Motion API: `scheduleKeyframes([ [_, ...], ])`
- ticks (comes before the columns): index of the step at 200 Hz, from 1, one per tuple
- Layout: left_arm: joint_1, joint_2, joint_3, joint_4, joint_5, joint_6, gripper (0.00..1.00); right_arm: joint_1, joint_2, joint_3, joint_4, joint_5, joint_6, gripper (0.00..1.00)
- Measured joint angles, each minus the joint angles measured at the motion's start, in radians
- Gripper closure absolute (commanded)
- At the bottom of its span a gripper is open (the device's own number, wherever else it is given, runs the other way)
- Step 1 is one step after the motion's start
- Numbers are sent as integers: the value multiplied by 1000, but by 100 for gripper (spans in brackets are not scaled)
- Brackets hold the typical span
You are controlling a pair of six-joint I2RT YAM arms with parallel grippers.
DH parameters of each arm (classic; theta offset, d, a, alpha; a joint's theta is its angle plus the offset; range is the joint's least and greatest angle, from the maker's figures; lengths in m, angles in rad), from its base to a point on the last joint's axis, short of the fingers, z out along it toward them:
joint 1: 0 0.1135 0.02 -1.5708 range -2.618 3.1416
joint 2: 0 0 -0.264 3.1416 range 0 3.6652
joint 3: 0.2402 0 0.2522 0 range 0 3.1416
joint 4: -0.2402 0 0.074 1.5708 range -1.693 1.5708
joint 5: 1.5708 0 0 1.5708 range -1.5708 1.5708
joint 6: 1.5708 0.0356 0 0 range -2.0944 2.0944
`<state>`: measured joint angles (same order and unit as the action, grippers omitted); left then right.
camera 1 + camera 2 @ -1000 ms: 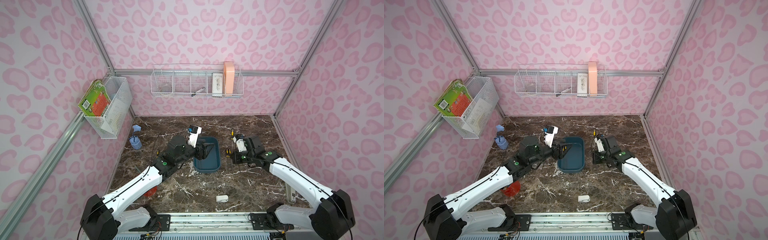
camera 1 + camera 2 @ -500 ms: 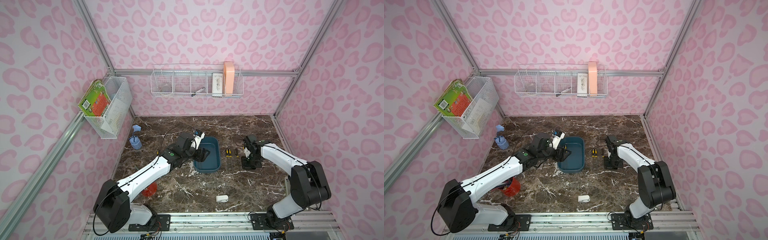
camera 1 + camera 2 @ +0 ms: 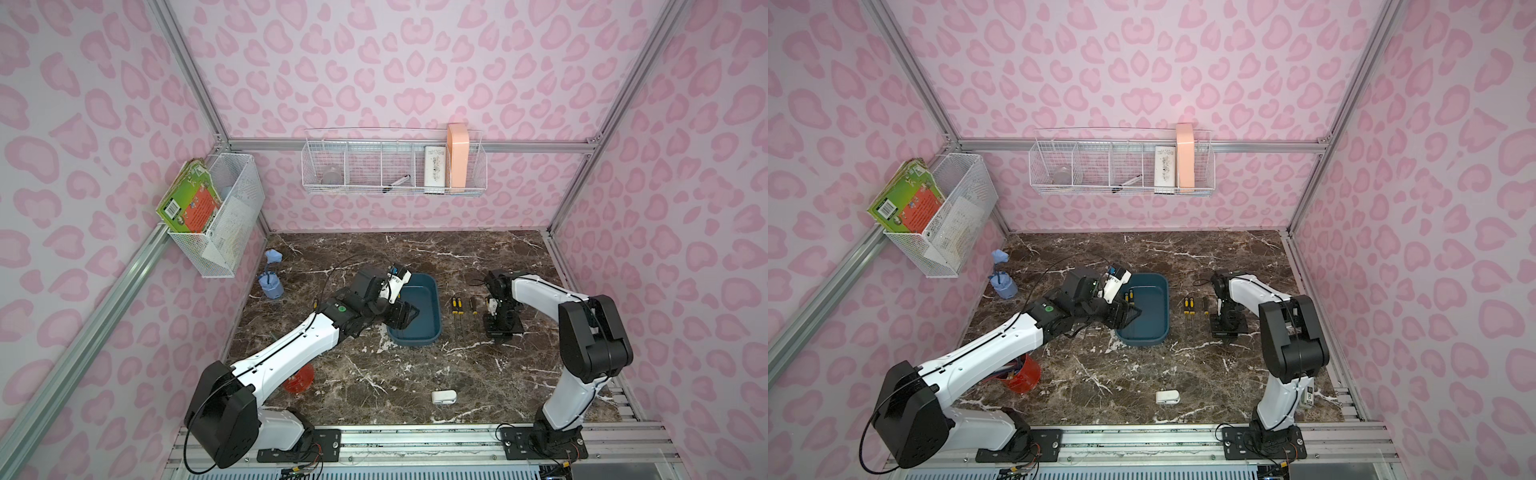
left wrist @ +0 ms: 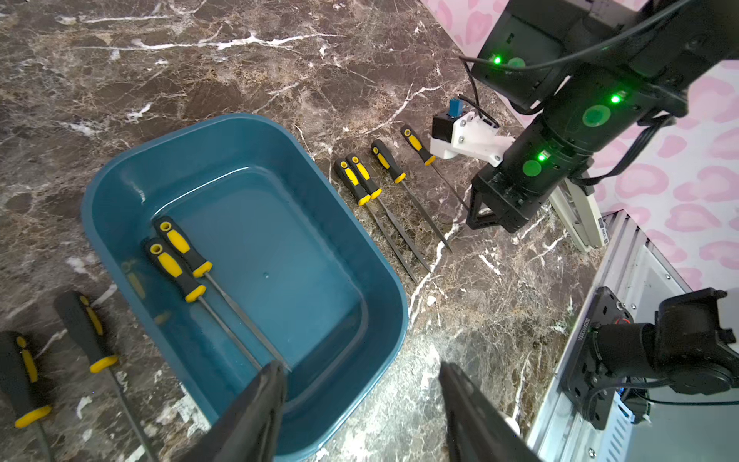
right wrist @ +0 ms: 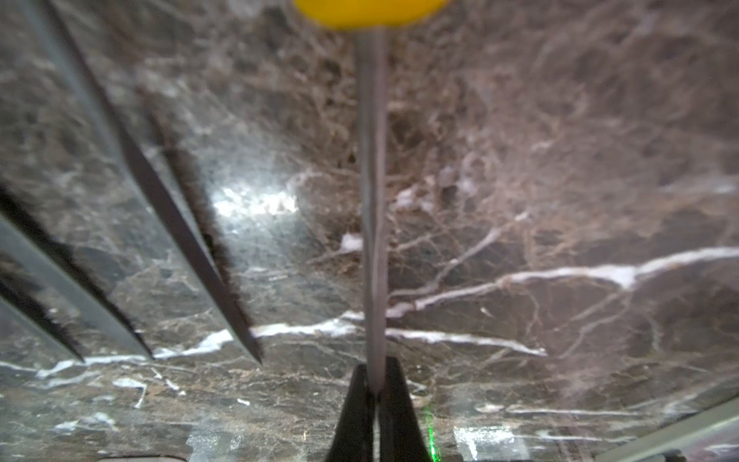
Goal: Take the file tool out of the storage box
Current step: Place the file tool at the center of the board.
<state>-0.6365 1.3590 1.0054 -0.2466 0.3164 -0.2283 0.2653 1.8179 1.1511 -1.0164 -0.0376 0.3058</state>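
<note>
Storage box rim (image 4: 394, 340) (files (image 4: 188, 272) inside) lies below spread left end effector (image 4: 362, 372).

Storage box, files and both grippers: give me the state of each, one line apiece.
storage box, upright, holds two files.
files in the box, flat, side by side.
left gripper, open, empty, over the box.
right gripper, shut on a file's shaft.
gripped file, outside the box.
three loose files, flat on the table beside it.
two more files, flat, box's opposite side.
</note>
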Motion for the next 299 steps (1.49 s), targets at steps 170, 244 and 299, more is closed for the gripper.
scheduleKeyframes([
  [170, 0, -17, -13, 1, 29, 7, 35, -13, 80, 61, -18, -38, -33, 92],
  [244, 0, -16, -13, 1, 37, 6, 35, -16, 73, 59, -9, -52, -39, 81],
  [299, 0, -16, -13, 0, 40, 0, 35, -16, 50, 45, 16, -23, -36, 82],
])
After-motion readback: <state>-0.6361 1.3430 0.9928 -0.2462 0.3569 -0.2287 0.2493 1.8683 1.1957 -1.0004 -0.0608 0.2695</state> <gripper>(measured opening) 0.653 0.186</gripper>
